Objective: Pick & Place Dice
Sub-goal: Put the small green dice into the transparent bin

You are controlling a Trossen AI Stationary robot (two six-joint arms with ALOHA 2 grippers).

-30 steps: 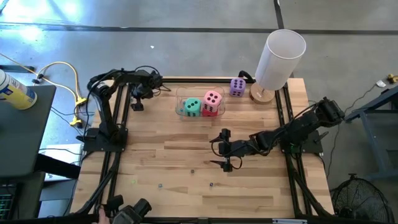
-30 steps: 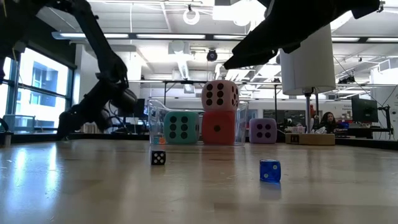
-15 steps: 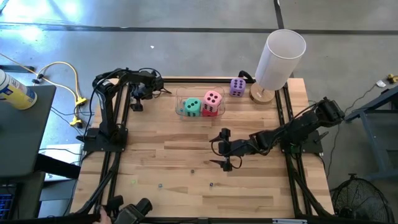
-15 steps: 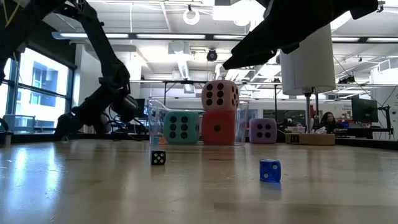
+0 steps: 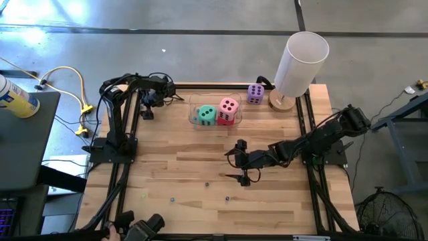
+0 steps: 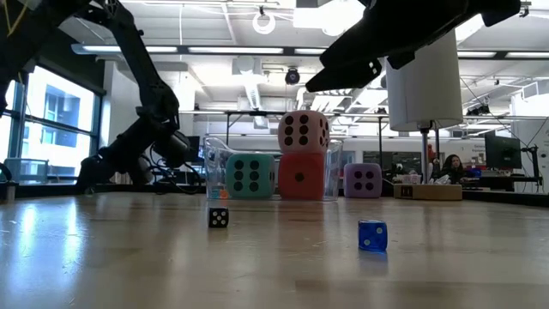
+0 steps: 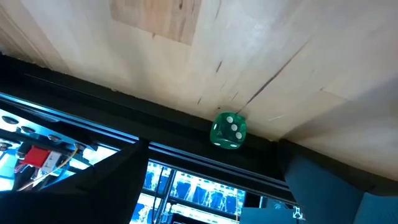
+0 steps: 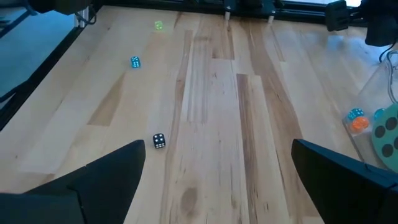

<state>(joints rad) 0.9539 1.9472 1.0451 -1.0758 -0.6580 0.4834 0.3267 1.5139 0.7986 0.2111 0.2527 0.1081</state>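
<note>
Two spread, empty fingers mark the right gripper (image 5: 239, 162), hovering over the middle of the table (image 5: 174, 167), while the left gripper (image 5: 148, 107) waits by the far-left edge, its fingers likewise parted and holding nothing. Beyond it, the teal-green die (image 5: 207, 114), the red die (image 6: 301, 178) and the pink die (image 5: 229, 106) stacked on the red already sit in the clear container (image 5: 194, 110). Of the large dice, only the purple one (image 5: 255, 93) remains outside, beside the white cylinder (image 5: 301, 63), so the job looks mostly done.

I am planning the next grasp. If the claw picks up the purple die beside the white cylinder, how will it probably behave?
The purple die looks like soft foam, so it probably squeezes between the fingers and is light for its size. Its flat faces should keep it from rolling. It stands close to the tall white cylinder, which a careless approach might tip.
</note>
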